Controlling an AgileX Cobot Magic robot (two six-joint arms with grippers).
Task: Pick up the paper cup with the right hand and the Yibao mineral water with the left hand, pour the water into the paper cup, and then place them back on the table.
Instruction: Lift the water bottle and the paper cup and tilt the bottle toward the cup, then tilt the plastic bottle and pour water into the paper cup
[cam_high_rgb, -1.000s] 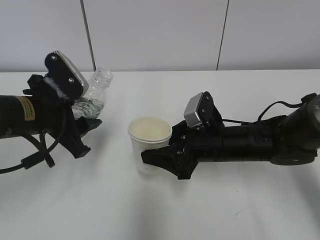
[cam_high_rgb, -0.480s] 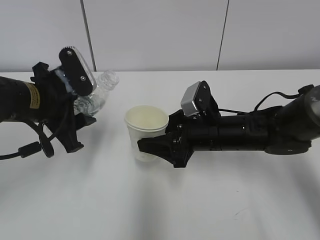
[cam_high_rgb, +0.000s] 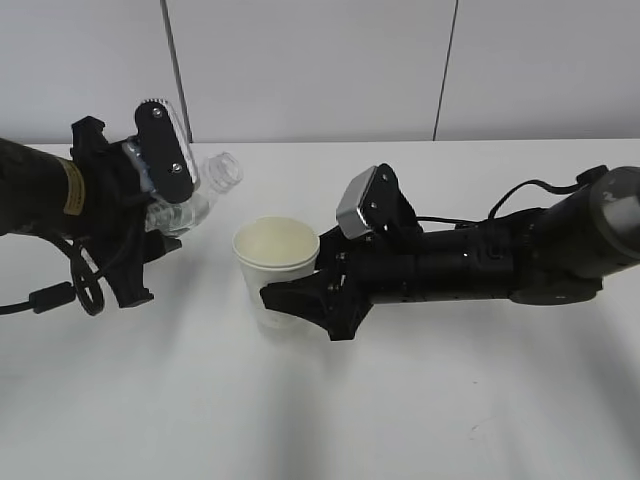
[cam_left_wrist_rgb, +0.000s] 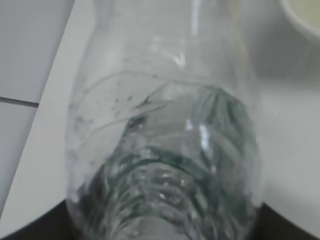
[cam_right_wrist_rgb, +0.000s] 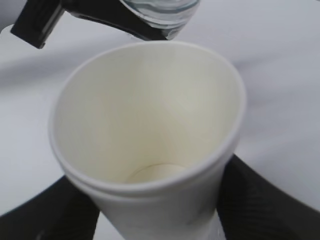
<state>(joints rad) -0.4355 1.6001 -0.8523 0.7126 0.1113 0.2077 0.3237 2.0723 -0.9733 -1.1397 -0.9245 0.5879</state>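
Observation:
The Yibao mineral water (cam_high_rgb: 190, 200), a clear capless bottle, hangs tilted above the table with its open mouth (cam_high_rgb: 226, 168) pointing right, up and left of the cup. My left gripper (cam_high_rgb: 160, 225) is shut on its body. In the left wrist view the bottle (cam_left_wrist_rgb: 165, 150) fills the frame, water pooled low. The white paper cup (cam_high_rgb: 276, 247) stands upright with my right gripper (cam_high_rgb: 280, 288) shut on its sides, and seems slightly off the table. In the right wrist view the cup (cam_right_wrist_rgb: 145, 110) looks dry inside, black fingers (cam_right_wrist_rgb: 265, 200) flank it, and the bottle (cam_right_wrist_rgb: 160, 12) shows above its far rim.
The white table (cam_high_rgb: 450, 400) stretches wide in front of and behind both arms. A grey panelled wall (cam_high_rgb: 320, 70) closes off the back. One black cable (cam_high_rgb: 540, 190) trails from the right arm, another (cam_high_rgb: 60, 295) loops under the left arm.
The right gripper has carried the cup left and a little upward. The left gripper has turned, bringing the bottle's mouth lower and closer to the cup.

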